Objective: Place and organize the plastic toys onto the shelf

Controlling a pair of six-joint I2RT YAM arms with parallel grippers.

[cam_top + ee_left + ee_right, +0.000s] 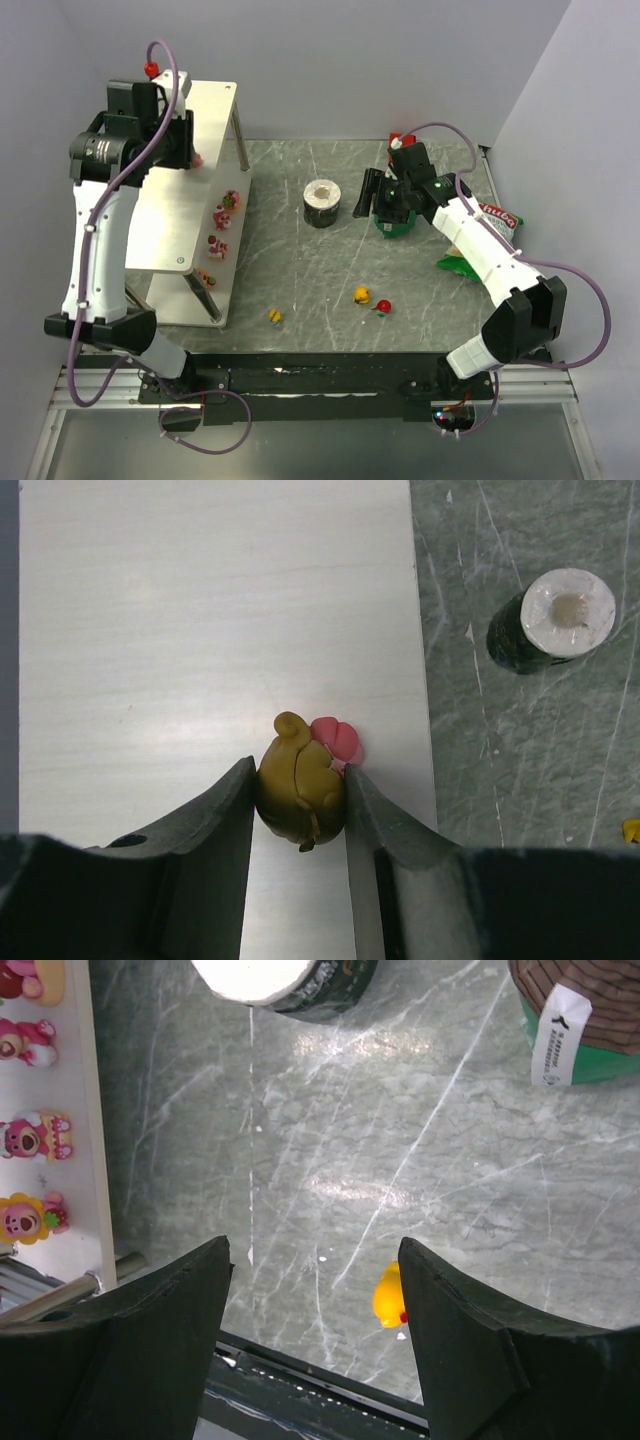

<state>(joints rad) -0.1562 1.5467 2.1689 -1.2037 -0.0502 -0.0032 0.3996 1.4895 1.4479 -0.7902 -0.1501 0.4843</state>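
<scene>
My left gripper (pixel 298 770) is shut on an olive-brown toy with a pink part (pixel 300 795), held over the right side of the shelf's white top (pixel 200 630). From above, that gripper (pixel 192 155) hangs over the shelf (pixel 205 120). Several pink and yellow toys (pixel 222 218) stand in a row on the lower tier (pixel 80 1160). Two yellow toys (pixel 275 316) (pixel 362 295) and a red one (pixel 382 305) lie on the table. My right gripper (pixel 315 1260) is open and empty above the table, with a yellow toy (pixel 388 1297) just inside its right finger.
A dark cup with a white top (pixel 322 203) stands mid-table, right of the shelf. A green cup with a brown striped top (pixel 585 1010) sits under the right arm. A green chip bag (pixel 490 230) lies at the right. The metal rail (pixel 300 375) runs along the near edge.
</scene>
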